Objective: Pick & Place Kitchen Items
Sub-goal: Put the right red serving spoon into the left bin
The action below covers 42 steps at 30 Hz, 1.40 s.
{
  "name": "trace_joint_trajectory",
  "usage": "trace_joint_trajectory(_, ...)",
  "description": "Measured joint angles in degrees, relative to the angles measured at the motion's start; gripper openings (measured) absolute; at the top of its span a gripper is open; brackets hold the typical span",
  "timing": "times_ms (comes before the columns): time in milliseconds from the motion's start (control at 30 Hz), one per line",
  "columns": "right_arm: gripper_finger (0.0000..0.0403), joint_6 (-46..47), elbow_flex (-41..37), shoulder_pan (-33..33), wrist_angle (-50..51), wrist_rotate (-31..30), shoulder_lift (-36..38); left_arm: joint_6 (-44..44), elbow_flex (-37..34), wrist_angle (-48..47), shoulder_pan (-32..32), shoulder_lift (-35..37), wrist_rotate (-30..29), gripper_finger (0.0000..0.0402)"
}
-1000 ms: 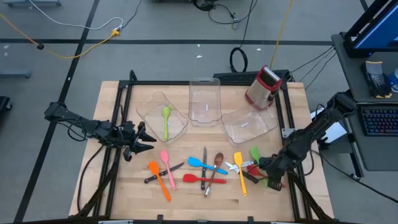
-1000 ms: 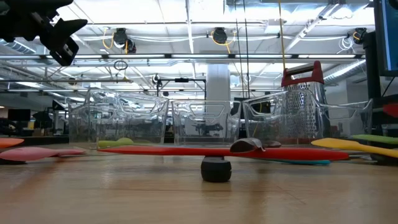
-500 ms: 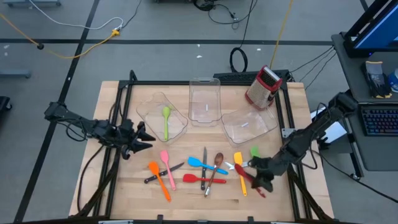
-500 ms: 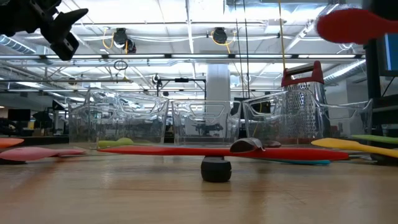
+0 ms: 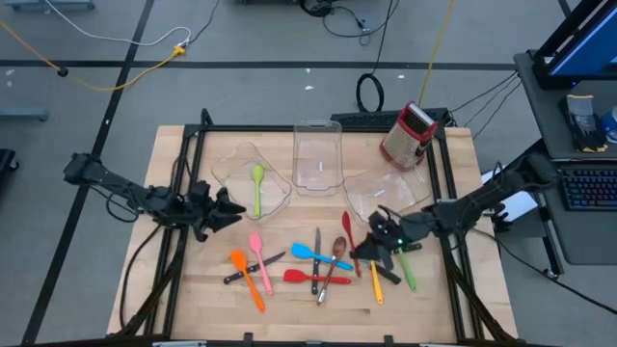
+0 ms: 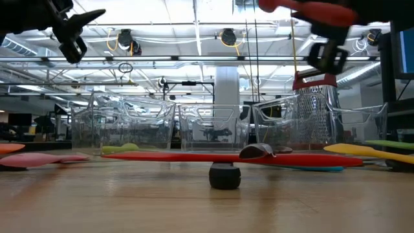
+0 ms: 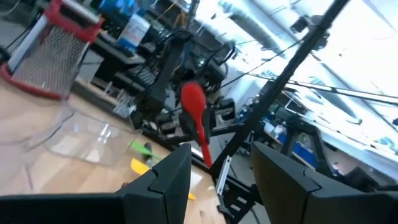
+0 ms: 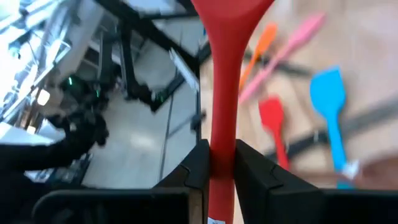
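My right gripper point(image 5: 374, 247) hangs over the table's right near part, shut on a red spoon point(image 5: 350, 236). That spoon also shows in the low view point(image 6: 310, 10) and the left wrist view point(image 7: 194, 106). On the table lie orange point(image 5: 247, 276), pink point(image 5: 255, 253), blue point(image 5: 312, 253), red point(image 5: 307, 278), yellow point(image 5: 372, 268) and green point(image 5: 405, 266) utensils, a brown spoon point(image 5: 336, 254) and black-handled knives point(image 5: 253, 264). A green spoon point(image 5: 257, 181) lies in the left bin. My left gripper point(image 5: 228, 209) waits open above the table's left side. My right gripper pinches the red spoon's handle point(image 8: 222, 134) between its two fingers point(image 8: 252, 174). The broad head point(image 8: 233, 7) stands out beyond the fingertips. The spoon is lifted clear of the table and lies about level, high in the low view.
Three clear bins stand along the far half: left point(image 5: 239, 166), middle point(image 5: 316, 145) and right point(image 5: 390, 196). A red-topped metal grater point(image 5: 407, 135) stands at the far right corner. A black frame point(image 5: 193, 164) edges the table. Bare wood lies along the near edge.
My right gripper has risen from the table's right near part with the red spoon and carried it up and leftward toward the right bin, turning as it went. The spoon, low beside the gripper before, is now lifted clear. My left gripper has shifted slightly rightward.
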<state>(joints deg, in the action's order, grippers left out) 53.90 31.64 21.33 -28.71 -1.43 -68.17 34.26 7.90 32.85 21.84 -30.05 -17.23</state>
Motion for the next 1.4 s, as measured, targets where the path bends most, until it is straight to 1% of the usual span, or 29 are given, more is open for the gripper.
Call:
trace_joint_trajectory(167, 0.0038, -3.4, 0.0, -4.6, -8.2, 1.8, -3.3, 6.8, 0.0, 6.7, 0.0, -8.5, -3.2, 0.0173)
trace_joint_trajectory(233, 0.0038, -4.0, 0.0, -6.0, -11.3, 3.0, -4.6, 8.5, 0.1, 10.5, 0.0, -11.7, -4.2, 0.0173)
trace_joint_trajectory(300, 0.0038, -4.3, 0.7, -7.2, -12.8, 4.0, -6.0, 9.5, 1.4, 11.8, 0.0, -14.6, -4.4, 0.0173)
trace_joint_trajectory(467, 0.0038, -7.0, 5.8, -10.4, -13.1, 9.0, -9.9, 9.5, 7.9, 12.0, 0.0, -22.0, -4.7, 0.0173)
trace_joint_trajectory(600, 0.0038, -12.7, 11.1, -13.6, -13.1, 15.2, -12.7, 7.3, 14.6, 11.9, 0.0, -28.2, -7.1, 0.0173)
trace_joint_trajectory(733, 0.0038, -15.7, 15.2, -16.2, -13.1, 17.9, -14.9, 5.7, 21.0, 11.7, -0.1, -33.9, -9.0, 0.0173)
trace_joint_trajectory(867, 0.0038, -14.7, 17.5, -18.0, -13.1, 19.3, -16.3, 4.8, 26.6, 10.5, -0.1, -38.7, -14.0, 0.0173)
trace_joint_trajectory(933, 0.0038, -14.7, 17.6, -18.8, -12.7, 20.0, -16.4, 4.8, 29.0, 8.7, -0.5, -40.7, -15.4, 0.0172)
trace_joint_trajectory(1067, 0.0038, -14.2, 17.6, -20.0, -10.6, 19.9, -16.5, 5.5, 33.1, 5.6, -1.5, -44.3, -15.8, 0.0173)
trace_joint_trajectory(1200, 0.0038, -14.5, 17.6, -20.6, -10.0, 19.6, -16.4, 6.5, 36.3, 4.5, -2.9, -47.5, -15.7, 0.0172)
trace_joint_trajectory(1400, 0.0038, -14.5, 17.6, -20.6, -8.1, 17.7, -16.4, 10.8, 38.8, 1.4, -5.2, -50.0, -13.8, 0.0172)
